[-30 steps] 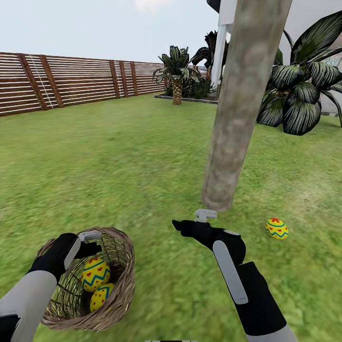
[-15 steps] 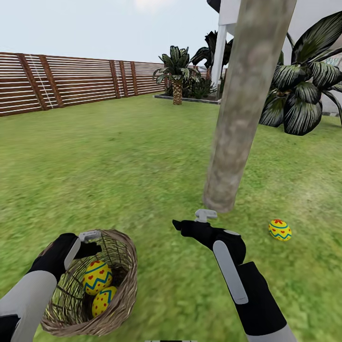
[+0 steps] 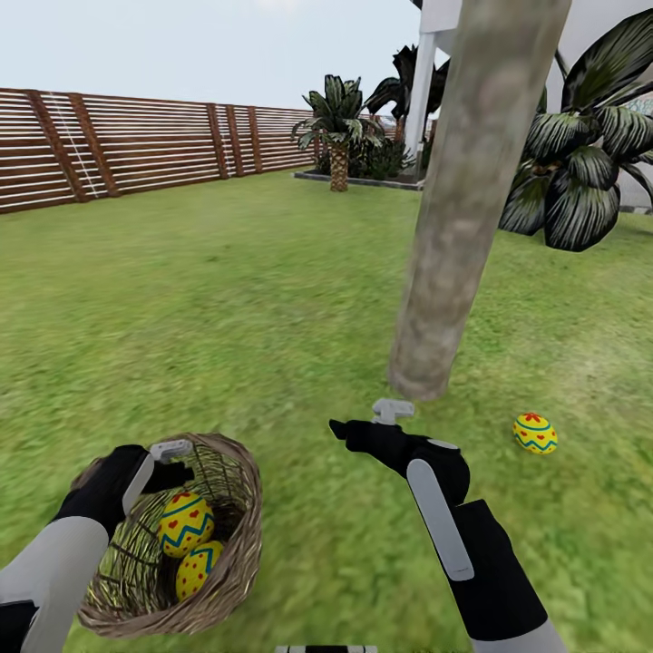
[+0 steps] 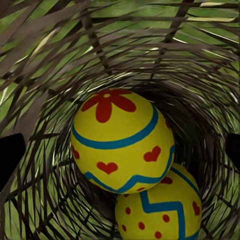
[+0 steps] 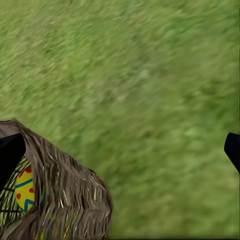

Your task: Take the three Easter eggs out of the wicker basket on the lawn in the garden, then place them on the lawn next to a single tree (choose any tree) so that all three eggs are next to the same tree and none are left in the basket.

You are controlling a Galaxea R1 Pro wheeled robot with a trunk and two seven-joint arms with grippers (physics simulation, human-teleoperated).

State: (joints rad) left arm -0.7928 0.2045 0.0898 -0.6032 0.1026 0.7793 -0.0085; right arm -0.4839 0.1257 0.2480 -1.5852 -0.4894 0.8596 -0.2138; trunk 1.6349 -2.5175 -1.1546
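The wicker basket (image 3: 231,544) lies tilted on the lawn (image 3: 227,317) at the lower left. Two yellow Easter eggs (image 3: 186,523) (image 3: 198,570) lie inside it, one upon the other. My left gripper (image 3: 174,461) sits at the basket's rim, open, looking into the basket; the upper egg (image 4: 120,137) lies between its spread fingertips (image 4: 10,160) without being gripped. A third egg (image 3: 535,433) rests on the grass just right of the tree (image 3: 453,227). My right gripper (image 3: 365,419) hovers open over grass near the trunk's foot, with the basket (image 5: 65,200) at the edge of its wrist view.
The thick trunk rises right in front of my right arm. A broad-leaved dark plant (image 3: 580,172) stands behind it at the right. A brown slat fence (image 3: 136,145) runs along the far left, with a small palm (image 3: 337,136) and a white house beyond.
The whole picture has shifted slightly, so the camera moved. Both arms hold their places. The eggs in the basket have shifted a little.
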